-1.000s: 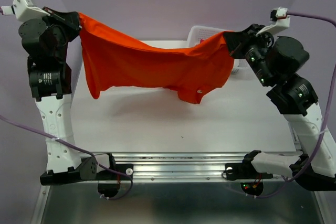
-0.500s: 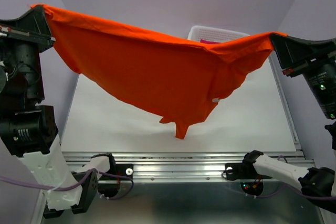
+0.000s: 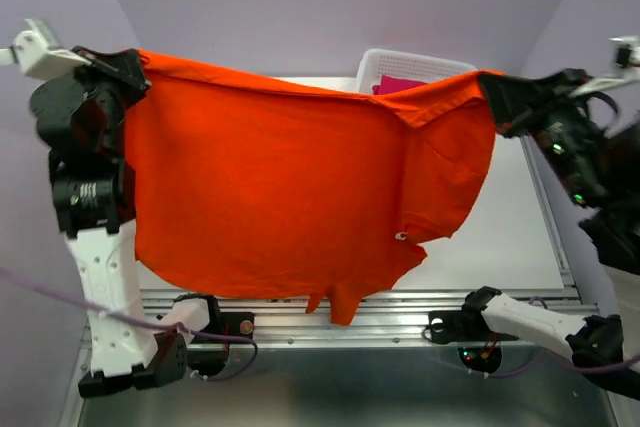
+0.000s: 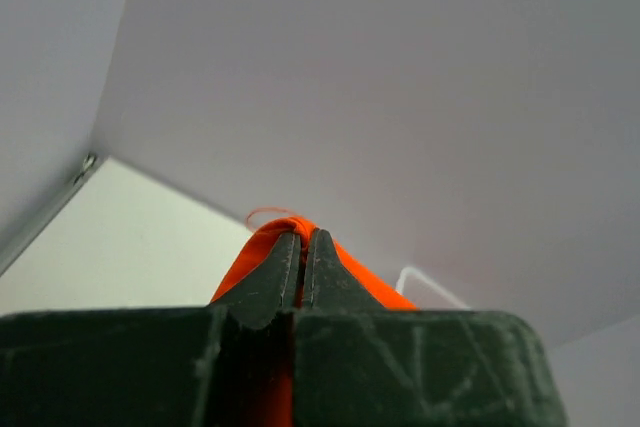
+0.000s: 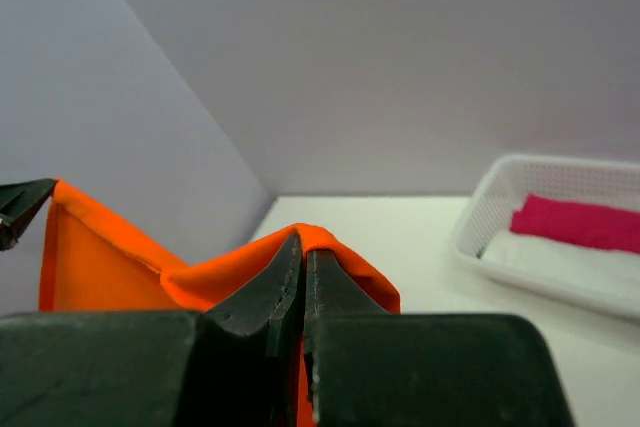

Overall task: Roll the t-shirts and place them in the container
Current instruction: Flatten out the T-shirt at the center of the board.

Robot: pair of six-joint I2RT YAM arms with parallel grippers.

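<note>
Spreading step: the t-shirt [image 3: 280, 177] hangs aloft above the surface [image 3: 510, 237], stretched between left jaws and right jaws, each clamped tight on an upper corner. Next, by judgement — lower it flat, unwrinkled, before rolling.

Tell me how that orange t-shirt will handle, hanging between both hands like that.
The t-shirt is probably very floppy: its top edge sags between the left hand and right hand, and the hem hangs unevenly. It seems light: two small pinches carry it. It would likely crumple if lowered carelessly.
</note>
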